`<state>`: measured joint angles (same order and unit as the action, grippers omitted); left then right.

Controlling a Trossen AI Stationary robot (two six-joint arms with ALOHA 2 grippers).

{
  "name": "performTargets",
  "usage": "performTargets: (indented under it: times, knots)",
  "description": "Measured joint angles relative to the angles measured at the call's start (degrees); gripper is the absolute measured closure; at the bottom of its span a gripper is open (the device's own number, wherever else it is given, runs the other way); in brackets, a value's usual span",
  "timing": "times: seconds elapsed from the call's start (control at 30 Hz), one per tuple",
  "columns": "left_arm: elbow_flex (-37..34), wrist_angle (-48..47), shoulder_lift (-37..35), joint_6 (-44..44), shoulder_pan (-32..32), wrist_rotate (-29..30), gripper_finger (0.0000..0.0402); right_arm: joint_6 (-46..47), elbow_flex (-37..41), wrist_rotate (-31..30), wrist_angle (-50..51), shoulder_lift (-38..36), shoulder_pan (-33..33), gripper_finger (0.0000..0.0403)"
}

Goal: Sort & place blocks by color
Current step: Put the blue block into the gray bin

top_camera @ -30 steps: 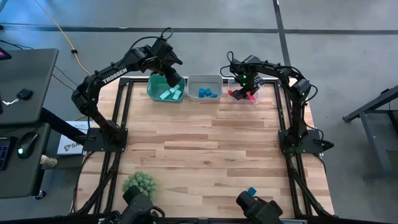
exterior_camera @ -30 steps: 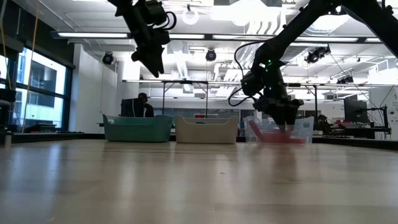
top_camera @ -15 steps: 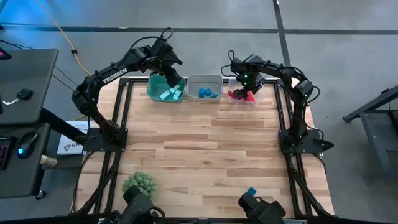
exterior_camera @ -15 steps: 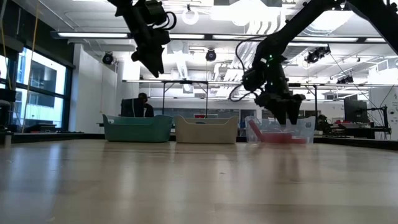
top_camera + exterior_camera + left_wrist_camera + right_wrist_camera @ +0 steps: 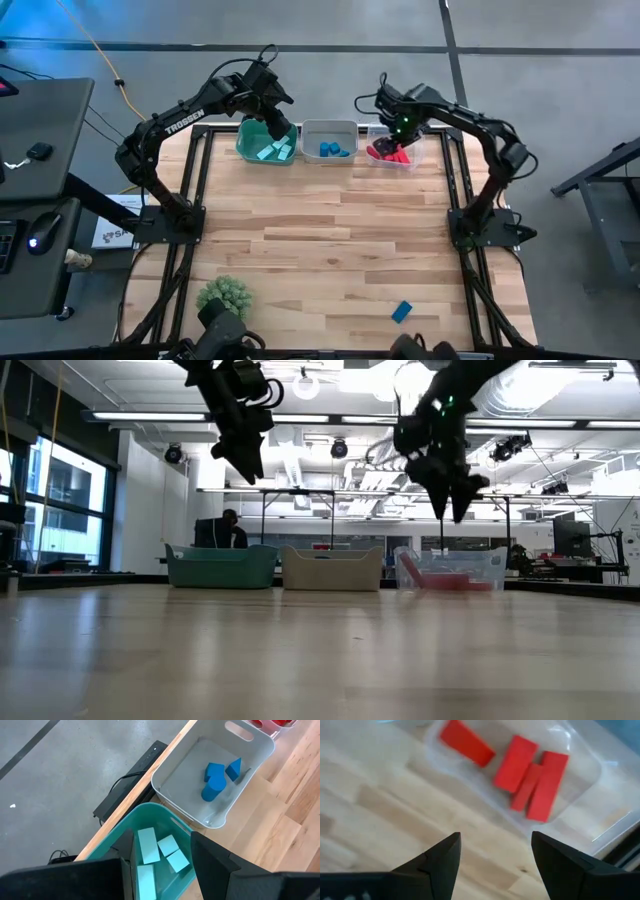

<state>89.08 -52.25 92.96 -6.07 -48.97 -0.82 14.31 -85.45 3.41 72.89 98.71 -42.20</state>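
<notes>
Change: my right gripper (image 5: 452, 495) had lifted out of the clear bin (image 5: 393, 158) since a second before and hung above it; a stray blue block (image 5: 402, 311) had come fully into sight on the bench (image 5: 330, 250).
Right jaws: spread wide, holding nothing.
Left gripper (image 5: 277, 124): I kept it high over the teal bin (image 5: 244, 146); jaws partly open, empty.
Teal blocks (image 5: 159, 851): lay in the teal bin.
Blue blocks (image 5: 217, 775): three sat in the white middle bin (image 5: 260, 750).
Red blocks (image 5: 517, 765): four rested in the clear bin.
Stray block: lay alone near the bench's front edge, well apart from the bins.
Green spiky ball (image 5: 224, 293): front left of the bench.
</notes>
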Motion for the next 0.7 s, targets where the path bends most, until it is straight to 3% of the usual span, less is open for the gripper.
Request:
performTargets:
  times: [0.37, 0.7]
  knots:
    - [0.0, 0.0, 0.0, -0.1, 0.0, 0.0, 0.0289, 13.6, 0.0, 1.6, 1.7, -4.8, 12.0, 0.0172]
    - [0.0, -0.1, 0.0, 0.7, 0.1, 0.0, 0.0289, 12.3, 0.0, 4.4, 5.5, -4.8, 23.9, 0.0172]
